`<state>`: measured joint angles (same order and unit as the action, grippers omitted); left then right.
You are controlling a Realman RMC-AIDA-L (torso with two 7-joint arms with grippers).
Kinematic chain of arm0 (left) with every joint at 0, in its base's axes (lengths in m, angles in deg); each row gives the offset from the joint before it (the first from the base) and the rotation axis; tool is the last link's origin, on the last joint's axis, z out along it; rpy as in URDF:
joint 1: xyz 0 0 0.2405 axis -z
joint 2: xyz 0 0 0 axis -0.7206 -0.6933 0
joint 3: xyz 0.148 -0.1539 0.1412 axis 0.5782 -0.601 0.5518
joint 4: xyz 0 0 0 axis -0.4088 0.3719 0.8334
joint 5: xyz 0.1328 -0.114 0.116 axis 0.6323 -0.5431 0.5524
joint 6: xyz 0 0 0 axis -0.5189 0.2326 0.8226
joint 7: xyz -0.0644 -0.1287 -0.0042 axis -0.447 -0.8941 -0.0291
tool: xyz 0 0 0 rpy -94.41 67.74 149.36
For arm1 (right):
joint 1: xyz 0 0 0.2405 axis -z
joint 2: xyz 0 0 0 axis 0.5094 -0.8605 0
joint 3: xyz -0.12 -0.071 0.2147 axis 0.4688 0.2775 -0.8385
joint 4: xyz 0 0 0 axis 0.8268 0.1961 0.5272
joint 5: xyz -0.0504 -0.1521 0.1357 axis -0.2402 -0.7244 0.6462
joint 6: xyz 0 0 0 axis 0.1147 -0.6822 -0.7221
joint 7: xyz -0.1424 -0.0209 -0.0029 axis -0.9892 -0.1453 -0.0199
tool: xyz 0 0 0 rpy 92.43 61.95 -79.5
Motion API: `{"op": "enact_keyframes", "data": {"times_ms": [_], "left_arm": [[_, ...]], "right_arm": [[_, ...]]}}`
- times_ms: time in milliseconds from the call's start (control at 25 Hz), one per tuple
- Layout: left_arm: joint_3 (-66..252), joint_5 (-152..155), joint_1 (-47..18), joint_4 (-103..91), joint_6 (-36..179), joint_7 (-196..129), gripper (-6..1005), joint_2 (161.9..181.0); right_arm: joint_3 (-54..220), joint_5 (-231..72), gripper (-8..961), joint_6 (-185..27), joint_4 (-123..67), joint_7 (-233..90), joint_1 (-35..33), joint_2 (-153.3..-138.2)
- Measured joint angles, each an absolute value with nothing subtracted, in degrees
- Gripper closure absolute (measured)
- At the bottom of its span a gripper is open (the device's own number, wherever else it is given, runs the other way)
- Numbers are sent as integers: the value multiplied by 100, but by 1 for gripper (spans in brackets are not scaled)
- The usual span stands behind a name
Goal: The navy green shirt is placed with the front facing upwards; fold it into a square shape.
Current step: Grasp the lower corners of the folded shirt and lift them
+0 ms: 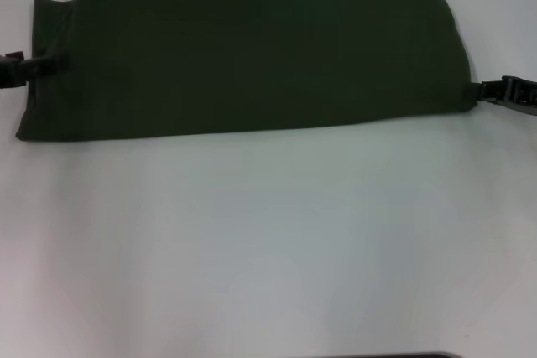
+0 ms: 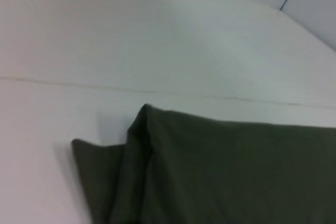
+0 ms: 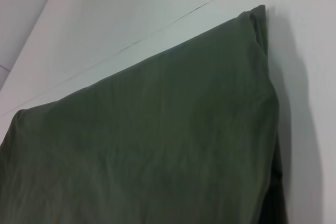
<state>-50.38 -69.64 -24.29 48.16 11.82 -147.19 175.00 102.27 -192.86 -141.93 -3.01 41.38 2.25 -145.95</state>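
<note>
From the head camera we see one navy green shirt (image 1: 252,48), folded into a wide band along the table (image 1: 268,241)'s far edge, plain side up. Our left gripper (image 1: 38,66) and right gripper (image 1: 487,88) meet its two ends; whether they clamp cloth we cannot tell. Both wrist cameras show only green fabric on white table.

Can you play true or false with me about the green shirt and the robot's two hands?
1. The navy green shirt is folded into a long band across the table. True.
2. You can see big "FREE!" letters on top of the shirt. False: only plain green cloth shows.
3. The left end effector is at the shirt's left end and the right end effector is at its right end. True.
4. The shirt is already a neat square. False: it is much wider than it is deep.
5. The shirt lies close to the robot, at the near edge of the table. False: it lies at the far side, with bare table in front.
</note>
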Motion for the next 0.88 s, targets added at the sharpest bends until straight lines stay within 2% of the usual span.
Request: {"op": "enact_keyframes", "data": {"times_ms": [320, 520, 720, 880], "left_arm": [[-5045, -6811, -2457, 4793, 880, -14962, 99, 17287], [-5045, -6628, -2422, 4650, 415, -15266, 98, 17027], [-5045, -6502, -2373, 4470, 361, -15289, 98, 16965], [-5045, -6286, -2286, 4344, 456, -15291, 98, 17009]], "right_arm": [[10216, -19278, 944, -14198, -268, 4138, 271, -14594], [10210, -19278, 944, -14201, -260, 4128, 274, -14585], [10210, -19278, 944, -14205, -251, 4126, 275, -14581], [10209, -19280, 944, -14210, -246, 4137, 271, -14573]]}}
